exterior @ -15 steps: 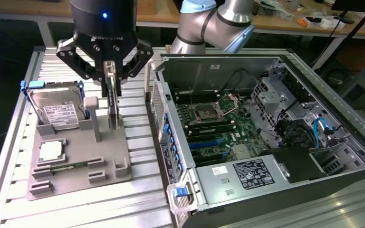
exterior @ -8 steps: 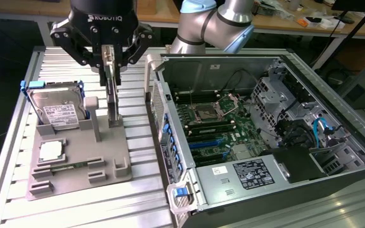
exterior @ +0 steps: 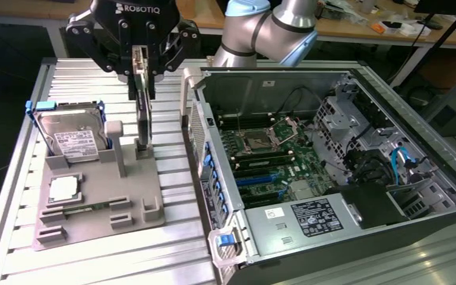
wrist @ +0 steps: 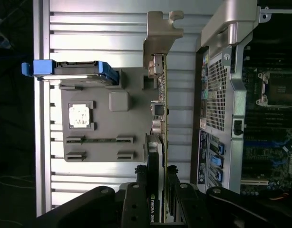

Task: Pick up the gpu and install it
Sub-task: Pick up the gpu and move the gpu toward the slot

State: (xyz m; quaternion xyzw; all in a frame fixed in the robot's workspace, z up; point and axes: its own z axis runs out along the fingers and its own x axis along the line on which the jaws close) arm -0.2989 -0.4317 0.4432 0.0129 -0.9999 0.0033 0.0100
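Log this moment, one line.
claw: shut on gpu | gpu: upright, lower end at gray holder | computer case: open | install: not yet done

A silver hard drive [exterior: 73, 141] stands in a grey holder [exterior: 93, 178], a processor chip [exterior: 64, 189] lying just beside it.

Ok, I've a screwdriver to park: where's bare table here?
Bare table between the holder and the near edge, and between the drive and the far edge. Crowded between holder and case, where the claw grips the upright gpu.
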